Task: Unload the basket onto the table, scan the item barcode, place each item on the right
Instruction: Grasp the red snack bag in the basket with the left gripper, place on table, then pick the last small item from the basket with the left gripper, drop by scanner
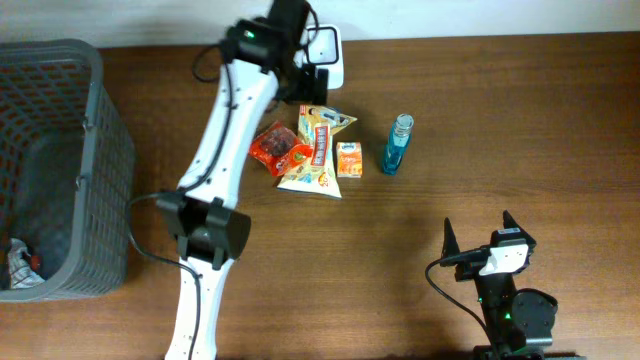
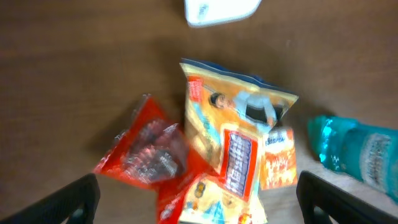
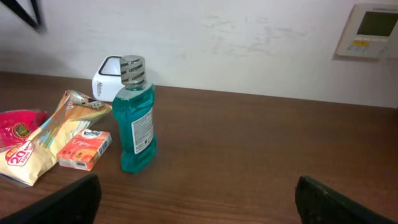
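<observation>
Left wrist view: the left gripper is spread wide above a yellow crinkled snack bag, a red foil packet just left of it, a teal plastic bottle right, a white scanner beyond. The right gripper is spread too.

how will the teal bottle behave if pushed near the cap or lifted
The tall teal plastic bottle stands upright on a narrow base, so a push near its grey cap would probably tip it. It looks nearly full of liquid, so it is likely heavy for its size. Its smooth, rigid-looking sides may slip when gripped.
</observation>
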`<state>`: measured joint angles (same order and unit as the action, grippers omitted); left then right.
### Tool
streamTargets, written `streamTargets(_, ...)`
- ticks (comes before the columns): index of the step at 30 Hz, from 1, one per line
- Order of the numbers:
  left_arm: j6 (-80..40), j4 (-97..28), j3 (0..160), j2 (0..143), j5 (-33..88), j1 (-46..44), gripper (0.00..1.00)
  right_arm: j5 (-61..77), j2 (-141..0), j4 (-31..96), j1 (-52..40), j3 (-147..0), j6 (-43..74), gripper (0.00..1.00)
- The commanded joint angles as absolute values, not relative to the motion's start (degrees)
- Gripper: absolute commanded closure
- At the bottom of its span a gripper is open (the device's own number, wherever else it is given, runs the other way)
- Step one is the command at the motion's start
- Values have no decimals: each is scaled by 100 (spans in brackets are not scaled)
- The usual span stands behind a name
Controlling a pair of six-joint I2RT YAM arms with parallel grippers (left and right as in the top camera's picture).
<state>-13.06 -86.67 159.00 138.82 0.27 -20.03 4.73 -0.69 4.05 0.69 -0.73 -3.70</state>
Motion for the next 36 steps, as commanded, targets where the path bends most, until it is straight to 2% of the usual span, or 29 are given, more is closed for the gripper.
streamTargets(1,-1212,-9367,18013,13675,-62,-1162,1,445,-36,421,38,-32,-408,2)
streamTargets(4,-1422,-9673,17906,12855,-408,82,1,445,-36,421,38,-32,-405,2)
streamTargets(10,-1092,-9673,17561,12062,-56,2082,1,445,-36,421,38,-32,-408,2)
streamTargets(13,-1151,-9673,16245,11472,-355,2742,1,445,-36,421,38,-32,-408,2)
streamTargets(15,-1341,-9673,14656,11131,-593,3253,1,445,-36,421,38,-32,-405,2)
streamTargets(18,-1341,-9452,13013,11159,-596,3555,1,445,-36,421,38,-32,-408,2)
streamTargets(22,-1413,-8112,11131,11159,-1350,3647,1,445,-36,421,38,-32,-408,2)
streamTargets(27,-1577,-7489,10344,11174,-1986,3660,0,445,-36,423,38,-32,-405,2)
streamTargets(29,-1577,-7227,10075,11177,-2082,3673,3,445,-36,421,38,-32,-405,2)
streamTargets(32,-1577,-6914,9592,11187,-2600,3673,14,445,-36,421,38,-32,-408,2)
streamTargets(36,-1579,-6530,8967,11225,-2886,3710,13,445,-36,421,38,-32,-408,2)
